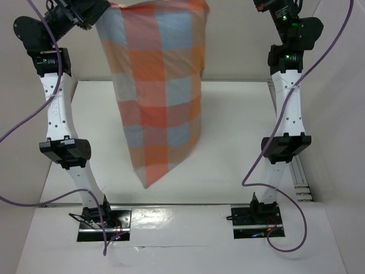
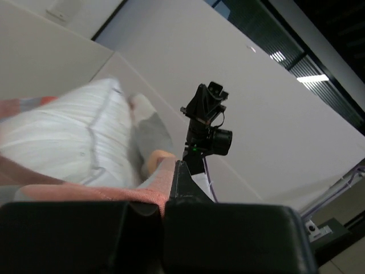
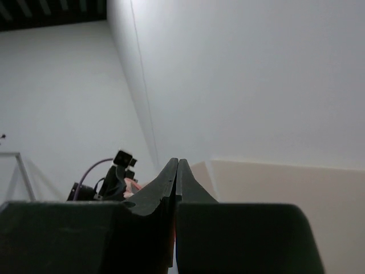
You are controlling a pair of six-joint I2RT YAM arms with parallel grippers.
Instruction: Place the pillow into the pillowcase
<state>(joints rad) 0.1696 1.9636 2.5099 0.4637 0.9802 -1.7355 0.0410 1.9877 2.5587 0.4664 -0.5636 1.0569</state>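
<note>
Left gripper: fills the bottom of the left wrist view, its jaws clamped on an orange edge of the pillowcase, with no gap showing around the cloth.
Right gripper: close to its own camera, fingers pressed tip to tip with no gap; no cloth shows at the tips, and it points up at a bare wall.
Pillowcase: raised high between the two arms, nearer the left one, its top cut off by the upper edge of the overhead view. It hangs full and rounded, narrowing to a pointed lower corner over the near half of the table. Whether that corner touches the surface cannot be told.
Pillow: a blurred white bulk seen from the left wrist, lying inside the checked cloth just behind the pinched edge; from above it is hidden by the case.
Left arm: reaches up and bends inward to the case's upper left corner.
Right arm: stands tall on the right, well apart from the hanging cloth.
</note>
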